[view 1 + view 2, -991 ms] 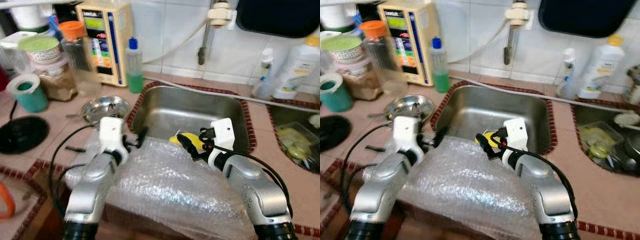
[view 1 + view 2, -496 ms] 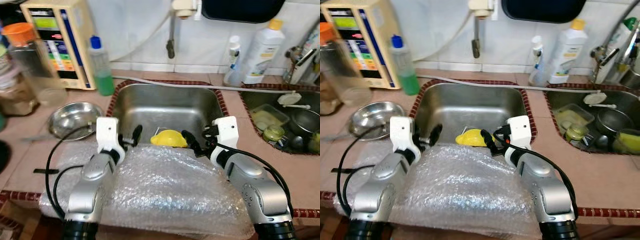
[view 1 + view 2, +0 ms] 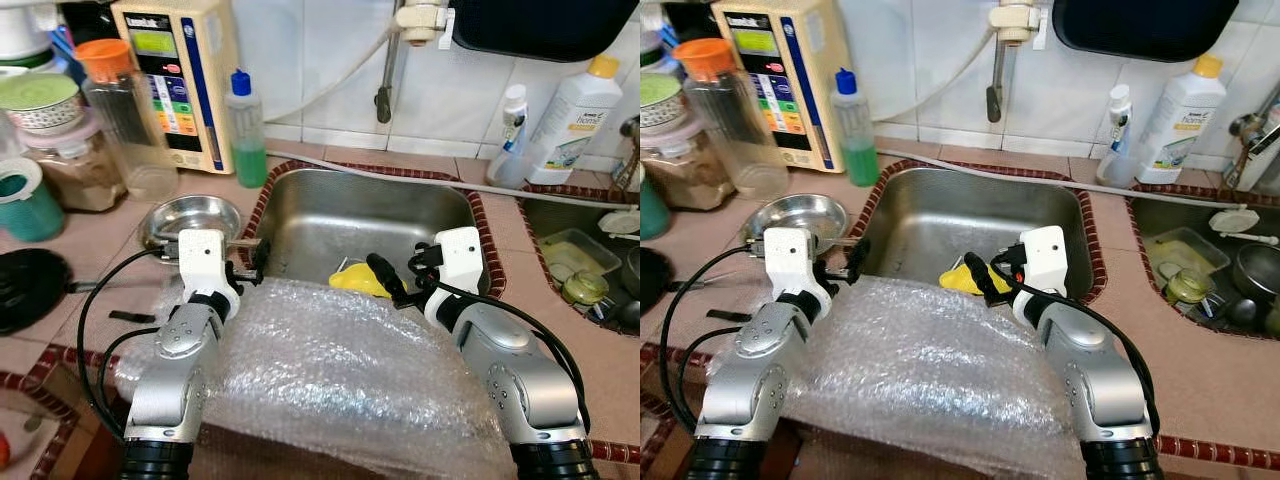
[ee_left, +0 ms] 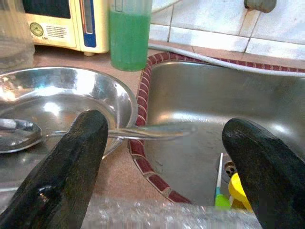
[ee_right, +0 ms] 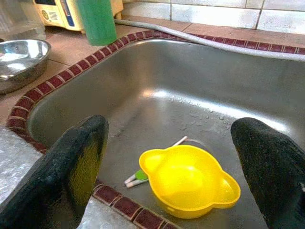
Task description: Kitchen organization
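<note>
I have both arms out over a sheet of bubble wrap [image 3: 330,370] that lies across the front of the bench [image 3: 90,250] and over the near rim of the sink [image 3: 370,215]. My left pincer [image 3: 250,268] hangs at the sink's left front corner, fingers spread wide and holding nothing; through its wrist camera I see a steel bowl [image 4: 62,95] on the bench just beside the sink, with a spoon [image 4: 143,130] resting in it, handle reaching out over the sink edge. My right pincer [image 3: 985,275] is released too, fingers well apart, poised above the near part of the basin. Below it a yellow bowl [image 5: 188,179] sits upright on the sink floor, with a small green and white utensil [image 5: 136,177] lying against its side. A green soap bottle [image 3: 246,130] stands behind the steel bowl, near the sink's back left corner. A white bottle [image 3: 570,120] stands by the wall at the right.
</note>
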`<state>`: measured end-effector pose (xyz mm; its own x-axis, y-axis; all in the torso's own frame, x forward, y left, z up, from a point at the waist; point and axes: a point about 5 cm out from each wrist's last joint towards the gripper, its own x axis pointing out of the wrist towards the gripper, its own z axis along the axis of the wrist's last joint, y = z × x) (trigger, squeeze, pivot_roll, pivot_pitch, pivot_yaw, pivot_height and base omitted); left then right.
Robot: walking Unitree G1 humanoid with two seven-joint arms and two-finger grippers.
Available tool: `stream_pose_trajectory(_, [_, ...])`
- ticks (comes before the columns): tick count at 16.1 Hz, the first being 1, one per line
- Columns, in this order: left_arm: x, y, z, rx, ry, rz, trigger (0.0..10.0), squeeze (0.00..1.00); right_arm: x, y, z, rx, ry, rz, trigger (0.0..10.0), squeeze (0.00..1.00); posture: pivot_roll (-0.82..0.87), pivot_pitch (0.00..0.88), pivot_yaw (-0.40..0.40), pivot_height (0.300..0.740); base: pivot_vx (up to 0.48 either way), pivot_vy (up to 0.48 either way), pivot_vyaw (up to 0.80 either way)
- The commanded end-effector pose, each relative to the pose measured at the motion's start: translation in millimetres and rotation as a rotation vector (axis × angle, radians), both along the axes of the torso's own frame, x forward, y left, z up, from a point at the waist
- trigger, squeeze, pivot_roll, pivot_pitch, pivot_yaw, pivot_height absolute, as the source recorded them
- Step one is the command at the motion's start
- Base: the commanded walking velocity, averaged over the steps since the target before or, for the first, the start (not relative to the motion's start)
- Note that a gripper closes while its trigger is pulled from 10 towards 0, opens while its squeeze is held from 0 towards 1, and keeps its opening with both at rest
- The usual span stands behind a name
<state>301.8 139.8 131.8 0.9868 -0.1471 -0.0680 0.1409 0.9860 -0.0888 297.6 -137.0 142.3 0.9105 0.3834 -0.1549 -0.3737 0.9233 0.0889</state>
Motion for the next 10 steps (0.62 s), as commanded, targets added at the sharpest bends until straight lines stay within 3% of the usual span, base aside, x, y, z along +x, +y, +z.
stream_pose_trajectory(1, [-1.0,1.0,5,0.007,-0.023,0.012,10.0,0.0,-0.4,-1.6,1,0.002,-0.005,-0.007,10.0,0.0,-0.03,0.0,0.026,0.74,0.0,0.0,0.0])
stream_pose_trajectory(5, [-1.0,3.5,14,0.055,-0.096,0.037,10.0,0.0,-0.7,-1.4,2,0.006,-0.009,-0.007,10.0,0.0,-0.03,0.0,0.024,0.74,0.0,0.0,0.0])
stream_pose_trajectory(9, [-6.8,35.3,19,0.077,-0.128,0.237,10.0,0.0,-3.6,-0.5,4,0.024,-0.016,0.013,10.0,0.0,-0.02,0.0,0.02,0.74,0.0,0.0,0.0])
stream_pose_trajectory(10, [-10.9,38.2,16,0.101,-0.121,0.231,10.0,0.0,-4.8,0.5,4,0.021,-0.014,0.022,10.0,0.0,-0.01,0.0,0.016,0.74,0.0,0.0,0.0])
